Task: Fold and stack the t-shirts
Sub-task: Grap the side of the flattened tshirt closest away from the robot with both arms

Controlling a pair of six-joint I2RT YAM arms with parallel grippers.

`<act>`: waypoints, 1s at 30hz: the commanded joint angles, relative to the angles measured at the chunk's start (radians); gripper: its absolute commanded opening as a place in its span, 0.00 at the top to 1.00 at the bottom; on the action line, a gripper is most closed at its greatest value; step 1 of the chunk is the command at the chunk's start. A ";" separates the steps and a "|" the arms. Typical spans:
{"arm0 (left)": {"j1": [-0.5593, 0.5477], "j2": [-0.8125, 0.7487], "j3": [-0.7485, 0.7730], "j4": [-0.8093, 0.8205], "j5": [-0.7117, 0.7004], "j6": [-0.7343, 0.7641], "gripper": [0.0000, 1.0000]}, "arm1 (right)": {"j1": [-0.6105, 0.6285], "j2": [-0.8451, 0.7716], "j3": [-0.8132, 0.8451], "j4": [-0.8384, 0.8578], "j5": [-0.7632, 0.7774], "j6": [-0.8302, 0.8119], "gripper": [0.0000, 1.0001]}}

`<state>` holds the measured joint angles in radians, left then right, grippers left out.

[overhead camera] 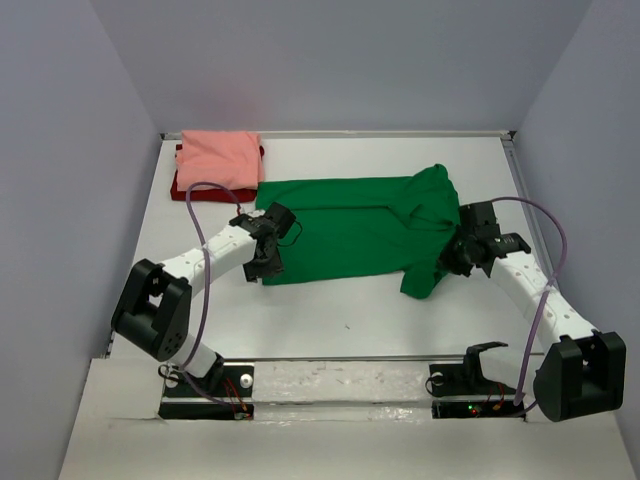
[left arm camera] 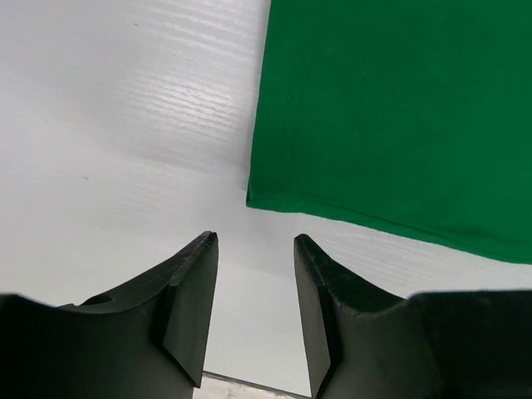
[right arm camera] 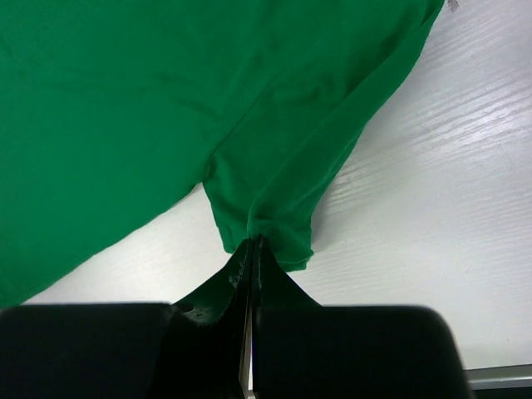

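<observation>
Two folded t-shirts, the salmon pink t-shirt (overhead camera: 220, 158) atop the dark red t-shirt (overhead camera: 182, 188), are sitting stacked far-left, while the green t-shirt (overhead camera: 350, 230) is lying partly folded on the desk (overhead camera: 350, 320), the right pincer (right arm camera: 252, 243) pinching its sleeve and the left pincer (left arm camera: 255, 241) gaping empty beside its hem.

top: high at near edge, looking down | wrists: close, low over table (left arm camera: 125, 125) | all share: green t-shirt (overhead camera: 350, 225)
</observation>
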<state>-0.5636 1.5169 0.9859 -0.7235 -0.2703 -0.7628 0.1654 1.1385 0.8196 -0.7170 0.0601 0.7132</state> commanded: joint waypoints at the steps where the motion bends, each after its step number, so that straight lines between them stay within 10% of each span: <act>1: -0.004 -0.017 0.028 -0.011 -0.029 -0.006 0.48 | 0.002 -0.005 0.007 0.036 -0.011 -0.017 1.00; 30: 0.013 0.141 0.010 0.050 0.020 0.013 0.53 | 0.002 -0.019 0.026 -0.001 -0.034 0.000 1.00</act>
<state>-0.5537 1.6543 0.9897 -0.6479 -0.2329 -0.7460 0.1654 1.1198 0.8200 -0.7261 0.0425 0.7113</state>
